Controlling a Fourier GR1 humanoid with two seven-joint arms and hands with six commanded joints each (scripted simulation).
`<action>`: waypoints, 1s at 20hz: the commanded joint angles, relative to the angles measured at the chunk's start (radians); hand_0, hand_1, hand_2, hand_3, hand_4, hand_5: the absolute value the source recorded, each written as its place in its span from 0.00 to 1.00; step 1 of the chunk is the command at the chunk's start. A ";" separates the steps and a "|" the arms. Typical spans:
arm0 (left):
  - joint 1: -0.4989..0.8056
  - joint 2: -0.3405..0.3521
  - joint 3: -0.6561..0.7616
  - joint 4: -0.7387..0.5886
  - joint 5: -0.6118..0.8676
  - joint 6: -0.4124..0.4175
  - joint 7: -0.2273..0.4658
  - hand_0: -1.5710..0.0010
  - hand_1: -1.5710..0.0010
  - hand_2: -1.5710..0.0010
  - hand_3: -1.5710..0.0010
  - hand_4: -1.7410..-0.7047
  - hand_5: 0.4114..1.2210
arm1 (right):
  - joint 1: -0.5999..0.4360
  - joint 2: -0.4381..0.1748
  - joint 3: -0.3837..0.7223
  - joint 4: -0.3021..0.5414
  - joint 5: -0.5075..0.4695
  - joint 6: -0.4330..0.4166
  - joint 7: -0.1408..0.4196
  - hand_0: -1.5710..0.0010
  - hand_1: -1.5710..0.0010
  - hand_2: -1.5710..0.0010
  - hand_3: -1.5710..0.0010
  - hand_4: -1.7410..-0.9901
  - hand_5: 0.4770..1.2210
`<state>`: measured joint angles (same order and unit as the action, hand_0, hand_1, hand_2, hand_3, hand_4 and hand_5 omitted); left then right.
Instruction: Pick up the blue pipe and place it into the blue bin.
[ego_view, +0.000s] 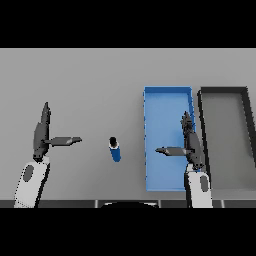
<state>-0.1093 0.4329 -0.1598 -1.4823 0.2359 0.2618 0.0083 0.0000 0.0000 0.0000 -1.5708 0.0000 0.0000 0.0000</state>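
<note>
Head view: the blue pipe stands upright on the grey tabletop toward its near edge, roughly midway across, its dark end pointing up. It is untouched, so the step in hand looks to be the reach and grasp. The blue bin sits to the pipe's right, near but apart from it, and a dark bin stands just beside the blue one toward the right edge.

The left robot hand hangs near the left edge with fingers straight and thumb stretched toward the pipe, holding nothing. The right robot hand is likewise open and empty, poised over the right part of the blue bin with its thumb pointing left.

To do the grasp well, I judge either robot hand should come in across the pipe's short axis, near its blue middle, so that thumb and fingers close on opposite sides; a round body like this would likely tip over if nudged from one side only. The right one is nearer the bin, so its carry would be short, but it must clear the bin's left wall on the way.

The tabletop is plain, flat and grey, with open space around the pipe; nothing of the room beyond it shows.
</note>
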 joint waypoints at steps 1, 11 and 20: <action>0.004 0.000 0.000 -0.004 0.000 0.001 -0.007 1.00 1.00 1.00 1.00 0.64 0.22 | 0.005 0.000 0.001 -0.003 0.000 0.000 -0.003 1.00 1.00 1.00 1.00 0.69 0.19; 0.062 0.213 -0.066 -0.073 0.038 -0.326 -0.093 1.00 1.00 1.00 1.00 0.64 0.22 | 0.155 -0.103 0.121 -0.158 0.144 0.064 -0.093 1.00 1.00 1.00 1.00 0.69 0.19; 0.107 0.247 -0.150 -0.167 0.052 -0.473 -0.130 1.00 1.00 1.00 1.00 0.62 0.18 | 0.147 -0.117 0.129 -0.152 0.179 0.055 -0.071 1.00 1.00 1.00 1.00 0.72 0.18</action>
<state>-0.0022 0.6797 -0.3108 -1.6495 0.2881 -0.2125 -0.1225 0.1471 -0.1166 0.1289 -1.7231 0.1790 0.0548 -0.0708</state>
